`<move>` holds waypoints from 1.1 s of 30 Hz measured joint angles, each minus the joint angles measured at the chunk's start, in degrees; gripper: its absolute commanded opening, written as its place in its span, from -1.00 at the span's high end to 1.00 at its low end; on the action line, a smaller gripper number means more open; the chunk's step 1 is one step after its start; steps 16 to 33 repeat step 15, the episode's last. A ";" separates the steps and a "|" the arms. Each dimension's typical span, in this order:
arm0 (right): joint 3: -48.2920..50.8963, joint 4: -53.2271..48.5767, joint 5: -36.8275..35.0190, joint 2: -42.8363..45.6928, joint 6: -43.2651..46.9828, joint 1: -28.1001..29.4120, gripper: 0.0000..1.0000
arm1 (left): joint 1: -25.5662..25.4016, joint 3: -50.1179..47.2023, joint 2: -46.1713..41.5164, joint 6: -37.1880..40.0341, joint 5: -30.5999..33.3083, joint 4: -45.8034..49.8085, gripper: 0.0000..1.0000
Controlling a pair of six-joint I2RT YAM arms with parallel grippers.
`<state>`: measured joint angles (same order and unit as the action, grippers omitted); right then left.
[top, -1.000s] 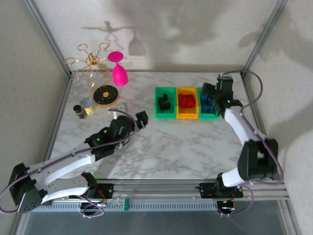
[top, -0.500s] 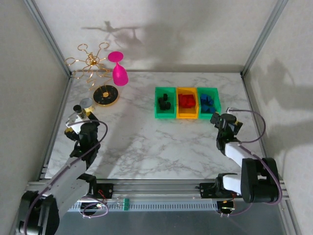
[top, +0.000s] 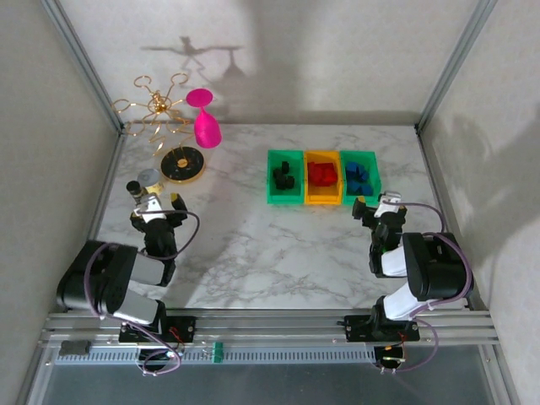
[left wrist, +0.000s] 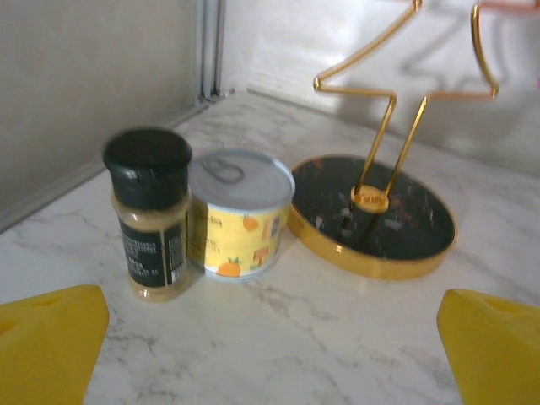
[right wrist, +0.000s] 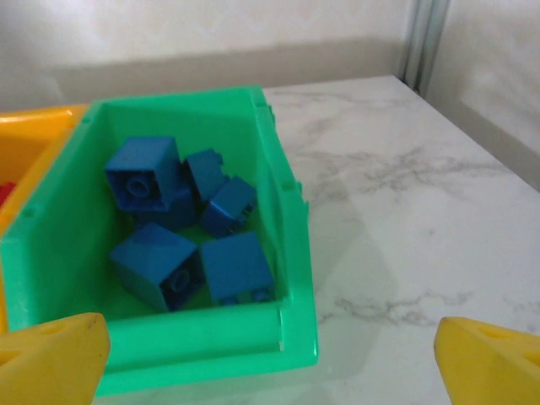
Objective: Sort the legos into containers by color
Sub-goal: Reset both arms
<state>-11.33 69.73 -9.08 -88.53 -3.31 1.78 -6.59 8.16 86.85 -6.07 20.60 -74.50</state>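
Left gripper [left wrist: 270, 350] and right gripper [right wrist: 270, 359] are found spread, empty. Spice jar [left wrist: 150, 215], tin [left wrist: 240, 215] and disc stand [left wrist: 409, 232] are seen before the left; wires cropped.

Three containers [top: 323, 200] stand side by side at the back right of the table [top: 253, 245], legos [top: 321, 175] inside each.

Both arms are made of black joint housings and white shells. The left pincer [top: 155, 201] has a white head with black fingers; its wrist view shows the fingertips [left wrist: 48, 342] as blunt yellow wedges. The right pincer [top: 376, 205] is built the same, with yellow tips [right wrist: 494, 361]. Behind each pincer a thin purple cable [top: 197, 226] loops back to a bulky black housing [top: 432, 268]. Farther behind, the black bases [top: 150, 325] trail thin loose wires.
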 measured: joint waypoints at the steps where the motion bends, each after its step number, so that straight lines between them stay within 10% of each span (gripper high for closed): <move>1: -0.11 0.48 0.33 0.00 0.17 -0.17 -0.98 | 0.07 0.72 1.05 0.13 -0.33 1.09 -0.99; 33: -0.22 1.55 1.90 0.02 0.81 -0.31 -0.98 | 0.70 2.69 1.64 0.09 -0.48 -0.35 -0.99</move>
